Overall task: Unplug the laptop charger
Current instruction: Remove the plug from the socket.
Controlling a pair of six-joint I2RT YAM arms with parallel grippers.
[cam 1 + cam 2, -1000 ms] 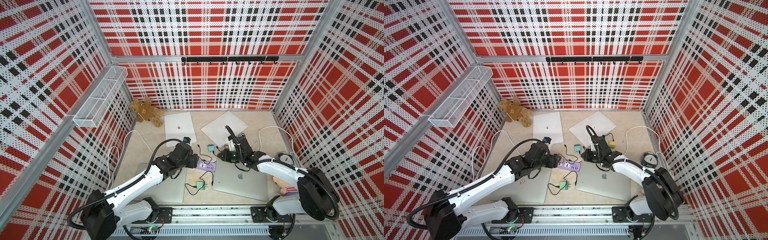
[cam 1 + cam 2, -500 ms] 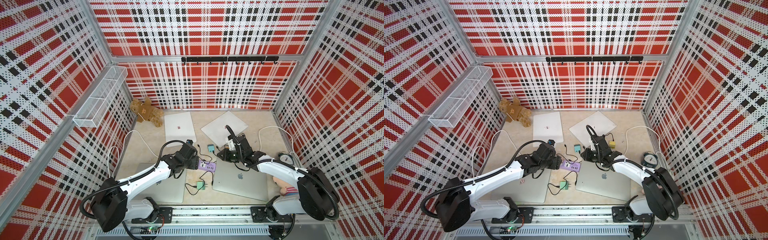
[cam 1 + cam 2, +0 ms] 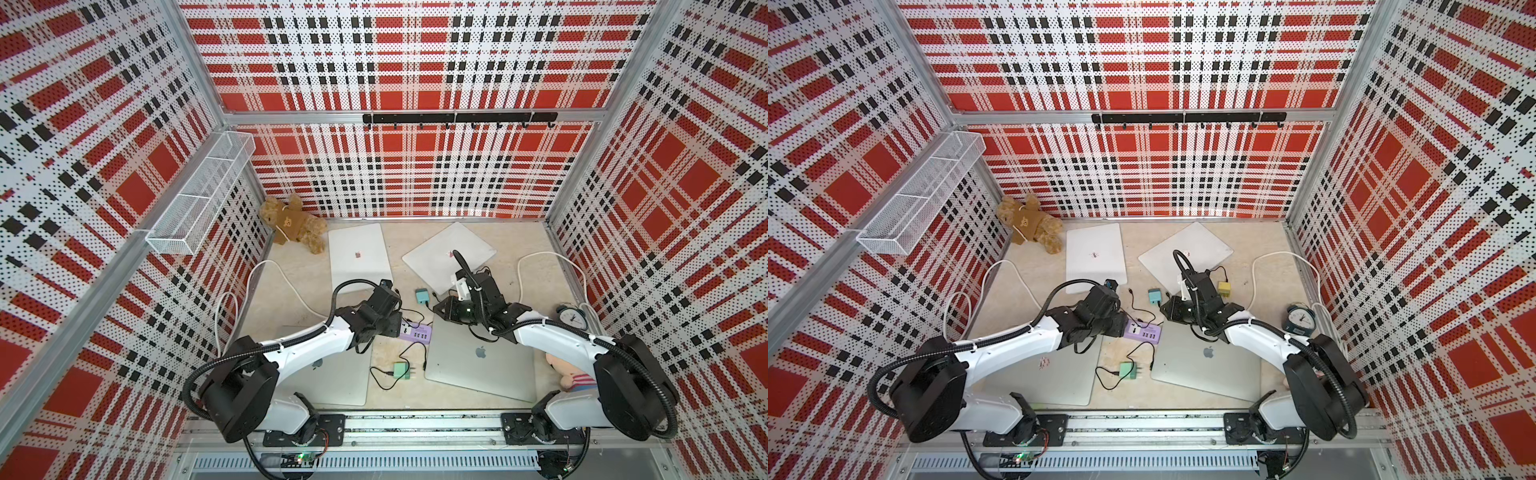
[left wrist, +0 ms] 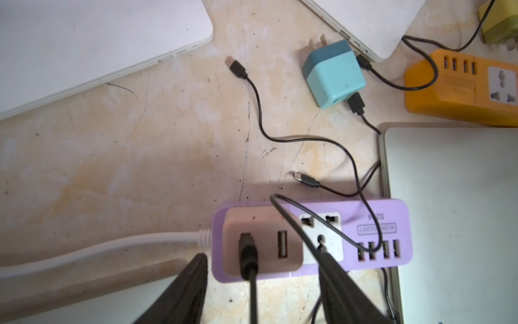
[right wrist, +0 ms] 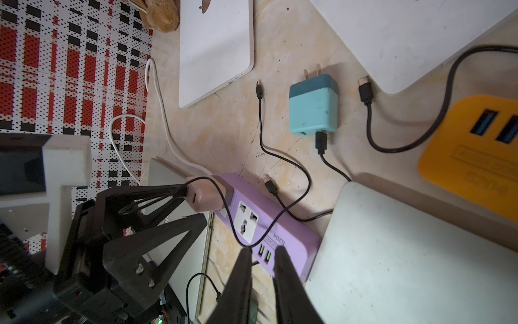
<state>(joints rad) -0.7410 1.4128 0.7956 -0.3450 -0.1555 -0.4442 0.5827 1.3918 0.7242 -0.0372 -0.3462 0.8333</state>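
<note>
Left pincer (image 4: 262,269) now lower, astride the pink charger (image 4: 262,244), jaws perhaps slightly narrower.

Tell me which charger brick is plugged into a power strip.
The pink charger, seated in the purple strip. The teal, green and yellow ones lie loose.
</note>
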